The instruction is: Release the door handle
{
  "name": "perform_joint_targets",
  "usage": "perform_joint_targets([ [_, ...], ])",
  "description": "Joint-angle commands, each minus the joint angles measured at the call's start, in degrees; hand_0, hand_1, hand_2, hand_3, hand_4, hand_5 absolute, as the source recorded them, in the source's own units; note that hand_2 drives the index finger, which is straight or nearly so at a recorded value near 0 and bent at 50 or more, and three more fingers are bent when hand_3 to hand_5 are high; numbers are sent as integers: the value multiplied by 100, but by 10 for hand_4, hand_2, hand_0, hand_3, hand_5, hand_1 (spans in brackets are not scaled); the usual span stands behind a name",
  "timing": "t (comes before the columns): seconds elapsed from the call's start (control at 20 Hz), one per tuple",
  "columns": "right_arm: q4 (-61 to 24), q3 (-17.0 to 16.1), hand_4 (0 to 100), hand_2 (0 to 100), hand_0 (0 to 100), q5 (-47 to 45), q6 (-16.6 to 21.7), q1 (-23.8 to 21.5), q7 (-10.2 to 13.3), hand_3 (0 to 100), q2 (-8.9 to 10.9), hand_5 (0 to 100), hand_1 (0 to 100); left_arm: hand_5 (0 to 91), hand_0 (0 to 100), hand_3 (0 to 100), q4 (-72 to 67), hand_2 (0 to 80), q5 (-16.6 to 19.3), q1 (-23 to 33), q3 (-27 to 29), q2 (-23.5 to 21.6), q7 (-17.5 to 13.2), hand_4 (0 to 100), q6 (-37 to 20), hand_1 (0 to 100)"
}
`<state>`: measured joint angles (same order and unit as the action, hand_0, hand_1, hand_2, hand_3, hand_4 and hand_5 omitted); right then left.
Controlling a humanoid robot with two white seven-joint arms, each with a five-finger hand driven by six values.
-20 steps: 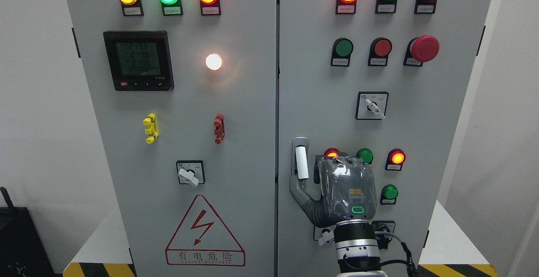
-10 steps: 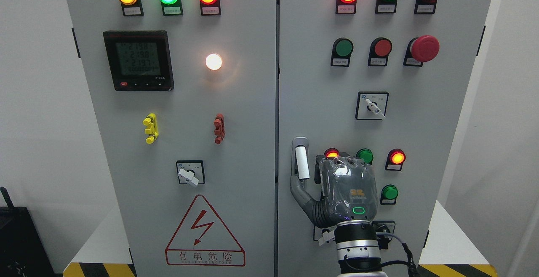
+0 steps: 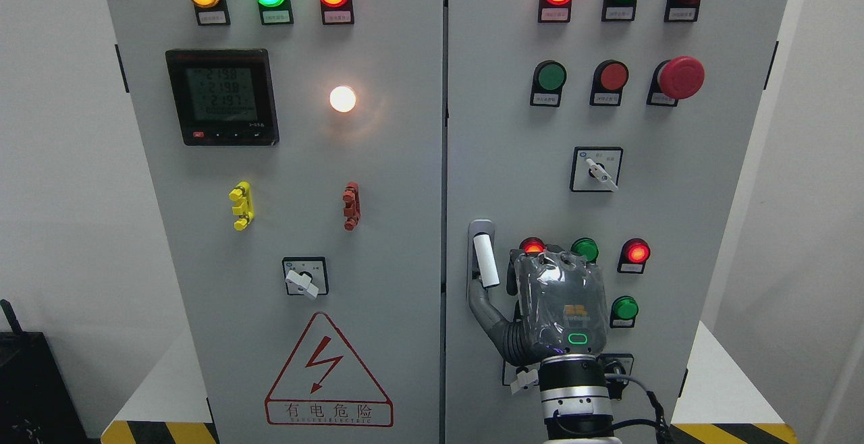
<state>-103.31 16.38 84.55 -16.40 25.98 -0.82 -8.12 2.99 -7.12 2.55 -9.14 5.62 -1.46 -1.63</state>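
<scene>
Since a second ago the right hand (image 3: 540, 309) has barely moved, its thumb still under the handle (image 3: 485, 260). Its fingers look loosely curled beside the white handle at lower centre-right, clamping nothing. Release seems nearly done; pulling the hand clear remains. The handle's long axis runs near vertical, top leaning slightly left.

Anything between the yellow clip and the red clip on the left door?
Nothing. In the head view, the stretch of left door between the yellow clip and the red clip is bare grey panel; the rotary switch sits lower.
</scene>
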Motion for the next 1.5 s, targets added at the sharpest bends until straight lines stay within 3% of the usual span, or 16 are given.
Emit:
perform_joint_targets([
  [0.0,-13,-74,768,766,415,0,-4,-32,11,991,3,694,425,0,0,107,0,48,0,0,0,0,-3,5,4,0],
  [1.45,-40,-188,768,759,449,-9,5,-32,11,986,3,697,426,0,0,106,0,47,0,0,0,0,-3,5,-4,0],
])
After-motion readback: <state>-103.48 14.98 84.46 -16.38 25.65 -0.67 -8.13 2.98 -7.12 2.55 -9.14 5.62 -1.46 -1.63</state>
